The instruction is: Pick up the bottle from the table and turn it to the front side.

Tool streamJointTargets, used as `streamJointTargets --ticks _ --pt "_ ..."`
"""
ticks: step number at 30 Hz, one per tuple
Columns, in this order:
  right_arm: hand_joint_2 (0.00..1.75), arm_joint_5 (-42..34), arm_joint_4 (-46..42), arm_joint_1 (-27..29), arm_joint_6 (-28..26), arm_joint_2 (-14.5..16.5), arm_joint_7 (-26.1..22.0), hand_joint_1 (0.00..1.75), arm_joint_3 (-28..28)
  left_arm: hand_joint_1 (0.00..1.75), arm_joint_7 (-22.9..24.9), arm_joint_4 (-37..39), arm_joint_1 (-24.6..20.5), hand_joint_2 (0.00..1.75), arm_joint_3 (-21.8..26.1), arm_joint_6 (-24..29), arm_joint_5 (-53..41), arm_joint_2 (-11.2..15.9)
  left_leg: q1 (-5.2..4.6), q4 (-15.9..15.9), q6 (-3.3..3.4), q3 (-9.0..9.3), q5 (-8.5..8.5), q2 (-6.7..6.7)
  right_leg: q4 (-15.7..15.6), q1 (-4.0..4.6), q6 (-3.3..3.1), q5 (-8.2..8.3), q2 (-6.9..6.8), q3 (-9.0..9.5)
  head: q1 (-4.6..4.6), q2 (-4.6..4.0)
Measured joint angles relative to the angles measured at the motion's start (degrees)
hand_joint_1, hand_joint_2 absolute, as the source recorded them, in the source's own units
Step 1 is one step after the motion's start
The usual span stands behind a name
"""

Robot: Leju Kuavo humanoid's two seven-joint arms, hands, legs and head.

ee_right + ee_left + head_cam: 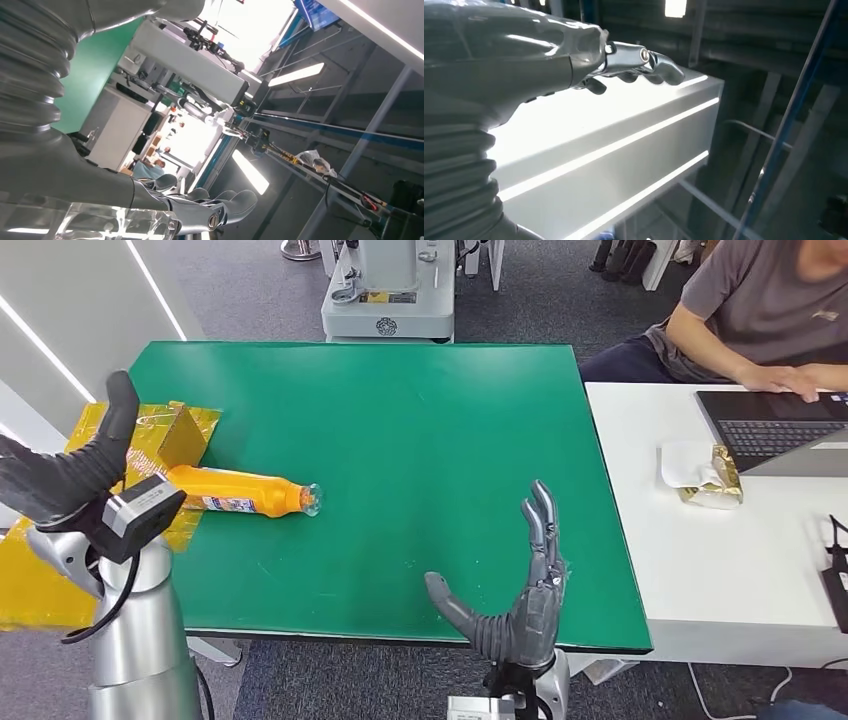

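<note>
Bottle (240,492) lying on green table (420,420), hands empty

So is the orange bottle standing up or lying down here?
Lying down: the orange bottle rests lengthwise on the green table, cap end pointing toward the right.

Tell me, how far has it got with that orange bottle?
The orange bottle lies on its side on the green table, cap toward the middle, beside yellow foil. Neither the left hand nor the right hand holds anything; both are raised and open. This fits a bottle waiting to be picked up, or one already turned and laid down.
</note>
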Motion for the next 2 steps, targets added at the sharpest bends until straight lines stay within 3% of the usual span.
streamJointTargets --ticks 2 --pt "1.75 0.1 0.0 0.0 0.0 0.0 0.0 0.00 0.0 0.00 0.0 1.5 0.5 1.75 -2.3 -0.1 6.5 -0.5 -0.01 0.0 0.01 -0.01 0.00 0.00 0.0 -0.01 0.00 0.00 0.00 0.01 0.00 0.00"
